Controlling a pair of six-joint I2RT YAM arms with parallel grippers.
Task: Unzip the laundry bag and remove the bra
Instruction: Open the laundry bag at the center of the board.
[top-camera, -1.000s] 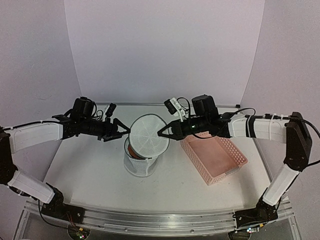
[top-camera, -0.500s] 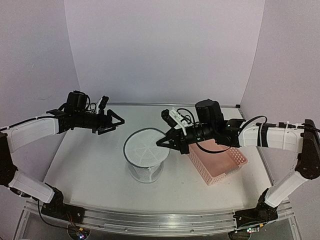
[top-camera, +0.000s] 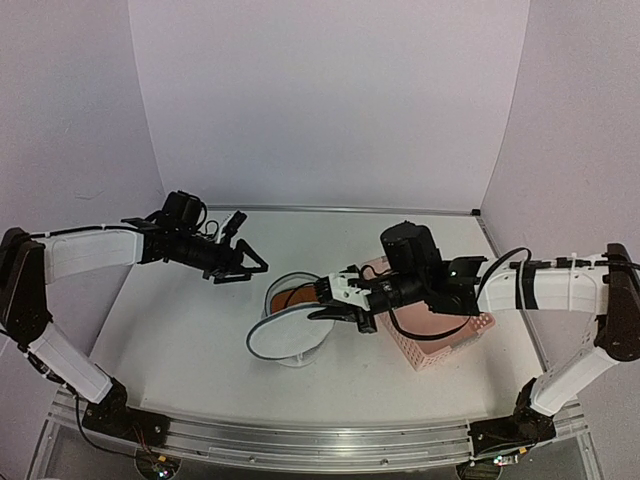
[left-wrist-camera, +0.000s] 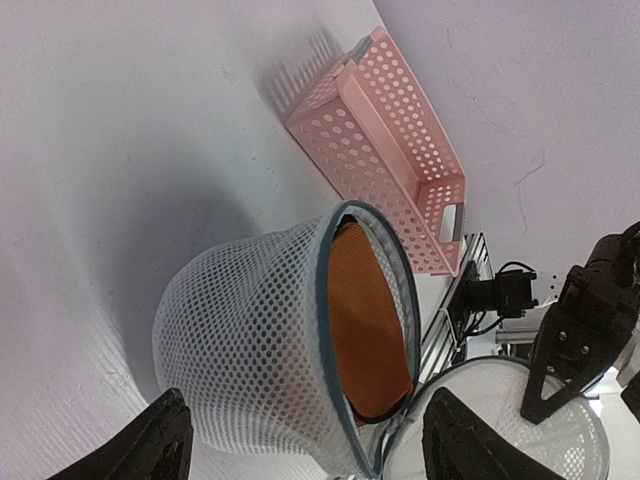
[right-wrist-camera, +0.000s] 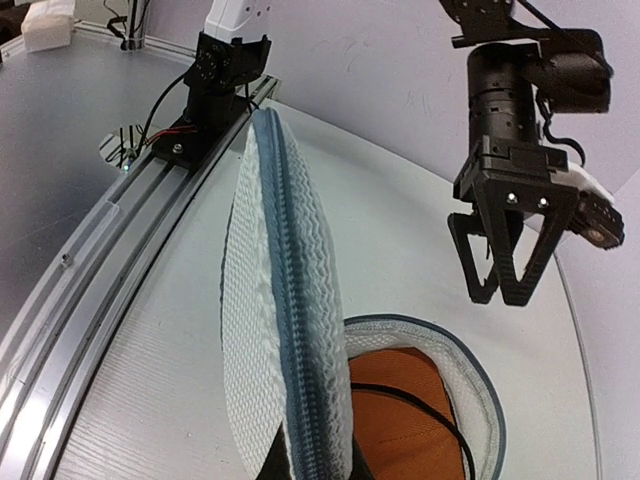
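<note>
Unzipping looks complete: the bag (left-wrist-camera: 250, 330) stands on the surface (top-camera: 180, 330) at centre of the top view, its lid (top-camera: 288, 338) folded toward lower left and pinched at the rim by the right claw (top-camera: 322, 302). The bra (left-wrist-camera: 365, 330) lies orange inside the mouth, not yet removed. The left claw (top-camera: 258, 274), spread and clear at upper left, would need to enter the mouth and grip fabric.

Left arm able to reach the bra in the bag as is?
Probably yes: the right claw holds the lid flipped aside, the laundry bag gapes toward the open left claw, the bra is exposed, and nothing lies between.
</note>
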